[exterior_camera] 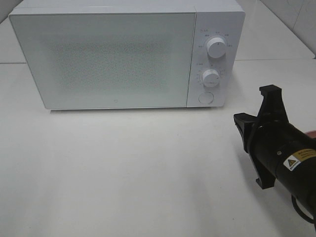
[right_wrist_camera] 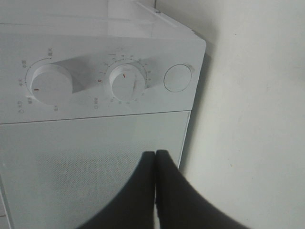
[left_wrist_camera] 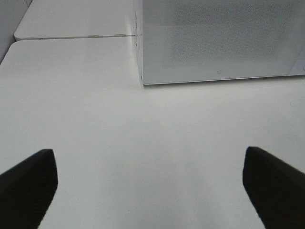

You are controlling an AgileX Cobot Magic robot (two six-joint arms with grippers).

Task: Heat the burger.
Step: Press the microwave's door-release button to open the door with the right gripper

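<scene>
White microwave point(exterior_camera: 113, 54), door shut, stands on the table point(exterior_camera: 123, 168). Its right-hand panel carries an upper dial point(exterior_camera: 216, 47), a lower dial point(exterior_camera: 210, 77) and a round button point(exterior_camera: 204, 98).

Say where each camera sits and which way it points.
Exterior high: high over the table, looking down at the closed microwave; the right arm shows at lower right.
Left wrist: behind the open left gripper, facing the microwave's door corner.
Right wrist: behind the shut right gripper, facing the microwave's knobs.
All three share the microwave.
</scene>
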